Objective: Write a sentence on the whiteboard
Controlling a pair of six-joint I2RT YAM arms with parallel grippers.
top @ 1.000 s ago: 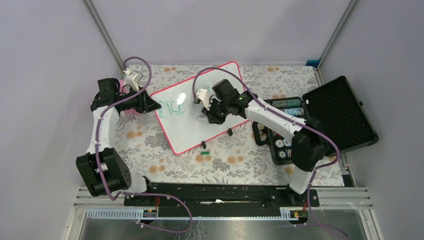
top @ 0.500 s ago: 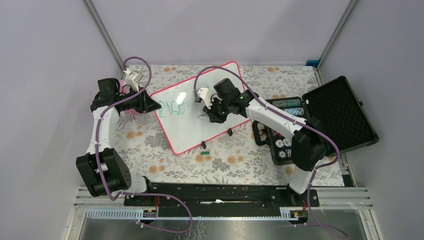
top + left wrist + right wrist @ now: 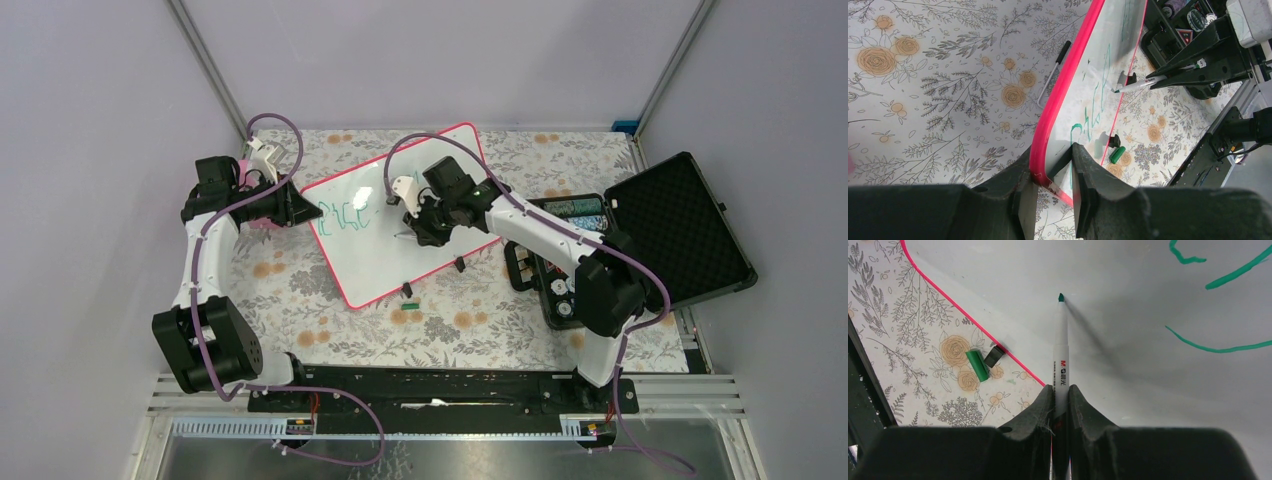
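The whiteboard (image 3: 385, 265) with its pink-red frame lies tilted on the flowered table. The green sentence (image 3: 347, 215) starts near its left end. My left gripper (image 3: 305, 210) is shut on the board's left edge, with the frame (image 3: 1058, 95) between its fingers at my left gripper (image 3: 1053, 170). My right gripper (image 3: 416, 232) is shut on a white marker (image 3: 1061, 350). The marker's green tip meets its shadow on the board (image 3: 1128, 305), to the right of the writing. Green strokes (image 3: 1218, 347) lie beside it. The marker also shows in the left wrist view (image 3: 1143, 82).
An open black foam-lined case (image 3: 680, 225) with small items stands at the right. A green cap (image 3: 408, 303) and a small black piece (image 3: 459, 264) lie just off the board's near edge. A thin black-tipped wire stand leg shows behind the board.
My right gripper has shifted slightly left over the board with the marker. The left arm and the board have not moved.
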